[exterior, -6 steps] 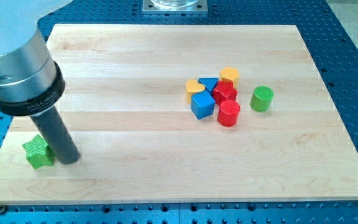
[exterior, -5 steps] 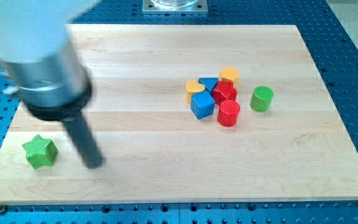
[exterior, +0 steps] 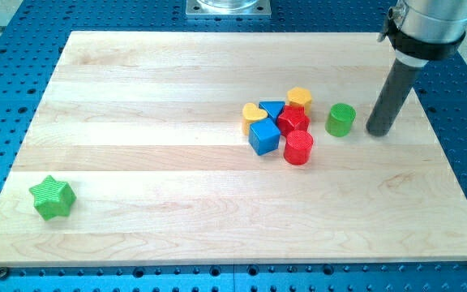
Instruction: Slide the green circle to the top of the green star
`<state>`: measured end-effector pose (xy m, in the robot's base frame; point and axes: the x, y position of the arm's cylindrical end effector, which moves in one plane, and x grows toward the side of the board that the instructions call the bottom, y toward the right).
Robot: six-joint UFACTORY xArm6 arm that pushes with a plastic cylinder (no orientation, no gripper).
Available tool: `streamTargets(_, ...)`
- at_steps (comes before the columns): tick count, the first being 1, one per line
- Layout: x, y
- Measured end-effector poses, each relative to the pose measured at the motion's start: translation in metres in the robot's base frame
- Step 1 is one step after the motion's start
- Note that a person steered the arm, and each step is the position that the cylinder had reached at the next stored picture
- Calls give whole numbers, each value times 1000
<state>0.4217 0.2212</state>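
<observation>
The green circle stands on the wooden board at the view's right of a cluster of blocks. My tip rests on the board just to the view's right of the green circle, with a small gap between them. The green star lies far off near the board's bottom left corner.
The cluster left of the green circle holds a yellow heart, a blue triangle, a yellow block, a red star-like block, a blue cube and a red cylinder. The wooden board lies on a blue perforated table.
My tip has moved from beside the green star at the bottom left across the board to the right side of the green circle. The green circle sits slightly higher and further left than before.
</observation>
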Motion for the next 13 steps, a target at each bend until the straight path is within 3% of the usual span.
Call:
streamTargets(2,-12,-45)
streamTargets(5,65,-149)
streamTargets(6,98,-109)
streamTargets(7,96,-171)
streamTargets(8,96,-269)
streamTargets(10,90,-210)
streamTargets(11,68,-251)
streamTargets(12,67,-331)
streamTargets(13,67,-321)
